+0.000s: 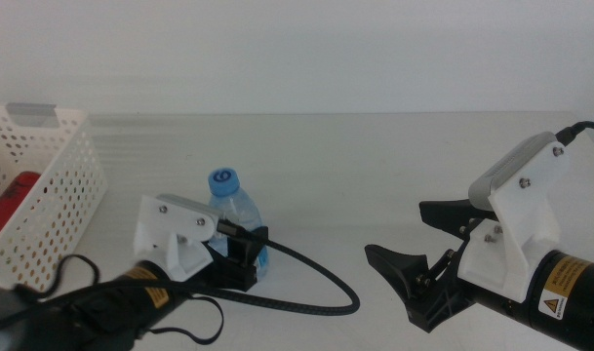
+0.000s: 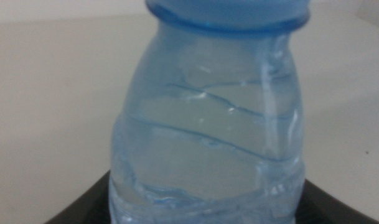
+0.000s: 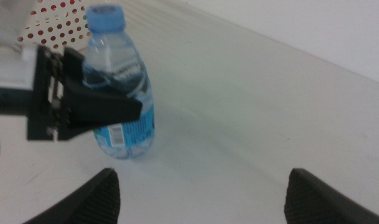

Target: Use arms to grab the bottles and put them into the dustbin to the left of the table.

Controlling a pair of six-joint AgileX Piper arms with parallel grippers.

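Nearest to us, low in the middle view, our left claw (image 1: pixel 246 255) reaches in around the water bottle (image 1: pixel 236 216), one dark finger on each side of its lower body; in the right wrist view a finger (image 3: pixel 105 107) lies flat against the blue label, and in the left wrist view the bottle (image 2: pixel 211 124) fills nearly the whole picture, with the dark jaw tips just showing at either side of its base. The jaws are closed in to about the width of the bottle and appear to touch it, though we cannot tell how firmly they press. The bottle is tilted between the jaws, its blue cap (image 1: pixel 223 181) above the claw. A black cable (image 1: pixel 316 278) loops out from the left arm over the tabletop toward our right claw (image 1: pixel 423 255), which sits well apart from the bottle on the other side, its two jaws spread wide and holding nothing. Farther off, beyond the left claw and away from the right one, stands the white basket (image 1: pixel 67 180) with its rows of round holes, and inside it we see something red (image 1: pixel 12 195).
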